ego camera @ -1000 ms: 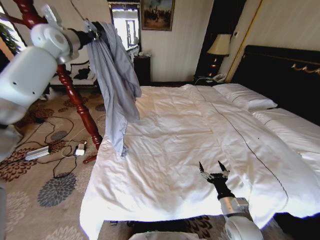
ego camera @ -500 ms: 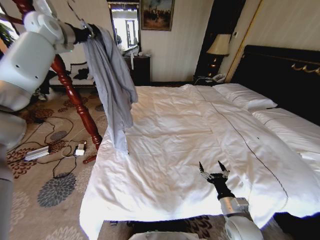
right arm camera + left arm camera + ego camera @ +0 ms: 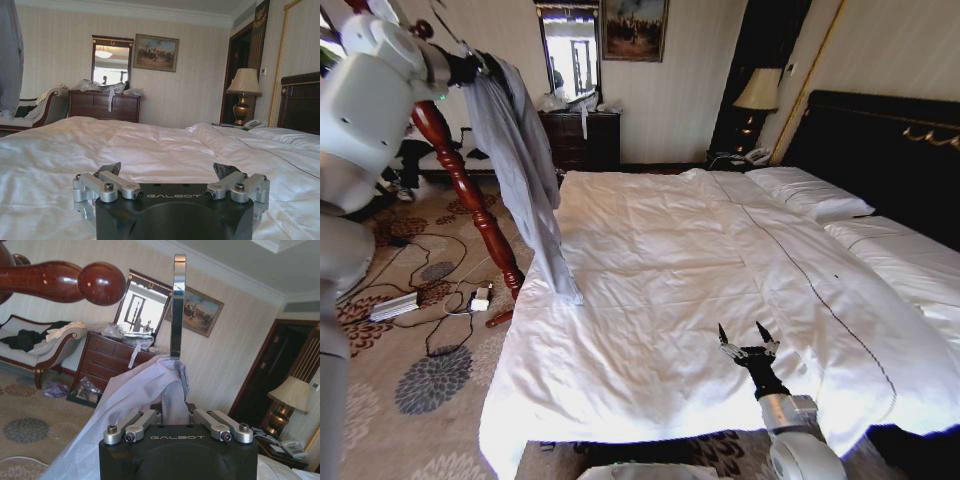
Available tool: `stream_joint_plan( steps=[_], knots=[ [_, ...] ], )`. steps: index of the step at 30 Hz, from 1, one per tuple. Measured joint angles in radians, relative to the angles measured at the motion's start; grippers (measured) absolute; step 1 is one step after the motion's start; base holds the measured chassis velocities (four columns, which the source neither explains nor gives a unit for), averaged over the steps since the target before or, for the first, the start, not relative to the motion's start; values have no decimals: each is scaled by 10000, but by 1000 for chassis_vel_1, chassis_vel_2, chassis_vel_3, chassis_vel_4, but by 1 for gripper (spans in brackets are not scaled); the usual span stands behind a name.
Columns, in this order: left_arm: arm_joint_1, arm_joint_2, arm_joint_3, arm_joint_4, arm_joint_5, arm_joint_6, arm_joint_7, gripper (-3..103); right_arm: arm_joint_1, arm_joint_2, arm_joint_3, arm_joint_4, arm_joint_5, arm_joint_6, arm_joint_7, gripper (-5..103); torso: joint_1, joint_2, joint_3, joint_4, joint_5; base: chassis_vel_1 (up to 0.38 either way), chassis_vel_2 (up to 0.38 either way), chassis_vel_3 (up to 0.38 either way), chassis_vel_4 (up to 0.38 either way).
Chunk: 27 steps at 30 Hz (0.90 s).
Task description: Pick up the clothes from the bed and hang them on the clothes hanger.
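Grey-lavender clothes hang clamped in the raised left gripper off the bed edge; right gripper gapes wide above the duvet.

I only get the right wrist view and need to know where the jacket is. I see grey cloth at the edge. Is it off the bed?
Observer: It is lifted. The left gripper holds the jacket high, next to a red wooden post beside the bed.
Operator: Does any of it touch the duvet?
Observer: The jacket's lower end hangs at the bed's near left edge. I cannot tell whether it touches.
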<state>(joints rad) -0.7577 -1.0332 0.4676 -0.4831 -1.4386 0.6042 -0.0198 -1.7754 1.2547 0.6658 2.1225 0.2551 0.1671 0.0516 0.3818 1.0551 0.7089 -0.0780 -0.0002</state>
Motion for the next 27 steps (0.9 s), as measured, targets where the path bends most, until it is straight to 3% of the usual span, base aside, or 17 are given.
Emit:
stream_joint_plan(
  steps=[10, 15, 22, 27],
  knots=[
    [-133, 231, -152, -108, -220, 229, -393, 16, 0, 0, 0, 0, 0, 0, 0, 100, 0, 0, 0, 1, 3, 0, 0, 0, 0],
    [-111, 742, 56, -351, -567, 381, -538, 16, 0, 0, 0, 0, 0, 0, 0, 100, 0, 0, -1, 8, -4, 0, 0, 0, 0],
    [-135, 760, 1, -116, -603, 476, -557, 16, 0, 0, 0, 0, 0, 0, 0, 100, 0, 1, -1, -3, 2, 0, 0, 0, 0],
    [17, 774, -55, -75, -575, 478, -507, 16, 0, 0, 0, 0, 0, 0, 0, 100, 0, 0, -1, 2, -1, 0, 0, 0, 0]
  ],
)
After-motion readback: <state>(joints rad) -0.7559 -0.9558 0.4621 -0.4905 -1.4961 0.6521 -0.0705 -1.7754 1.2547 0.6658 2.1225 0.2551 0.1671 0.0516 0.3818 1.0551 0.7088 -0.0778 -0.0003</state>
